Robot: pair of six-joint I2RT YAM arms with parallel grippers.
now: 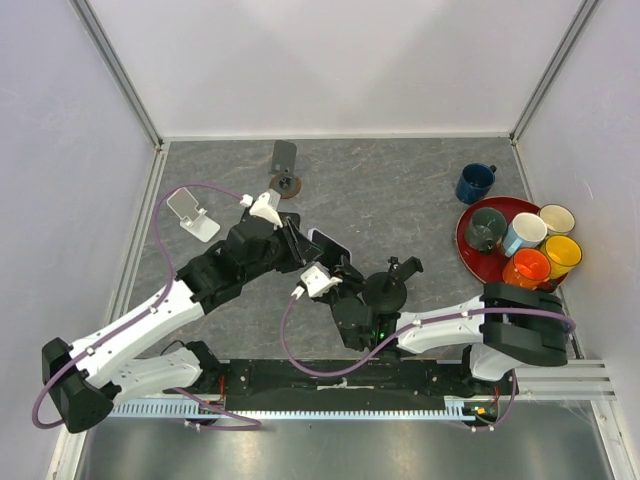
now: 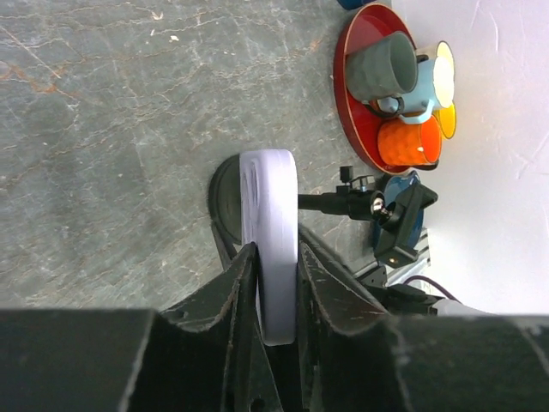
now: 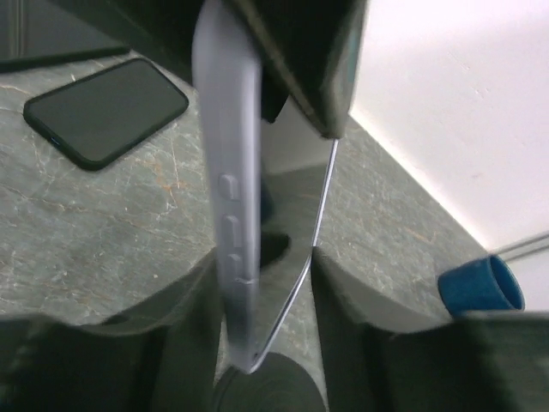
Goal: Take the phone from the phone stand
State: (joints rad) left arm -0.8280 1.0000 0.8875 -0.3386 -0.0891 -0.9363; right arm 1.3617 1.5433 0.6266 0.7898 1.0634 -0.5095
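The phone (image 2: 268,223), in a lavender case, is held up in the air, clear of the phone stand. My left gripper (image 2: 276,262) is shut on the phone's edge; it also shows in the top view (image 1: 300,240), holding the phone (image 1: 328,243). My right gripper (image 3: 262,296) is open around the phone (image 3: 230,206). In the top view the right gripper (image 1: 338,285) sits at the phone's near end.
A black phone (image 3: 107,112) lies flat on the table beyond. A white stand (image 1: 192,215) and a stand with a dark plate (image 1: 285,165) are at the back left. A red tray (image 1: 470,250) with several mugs is at the right, with a blue mug (image 1: 475,183) behind it.
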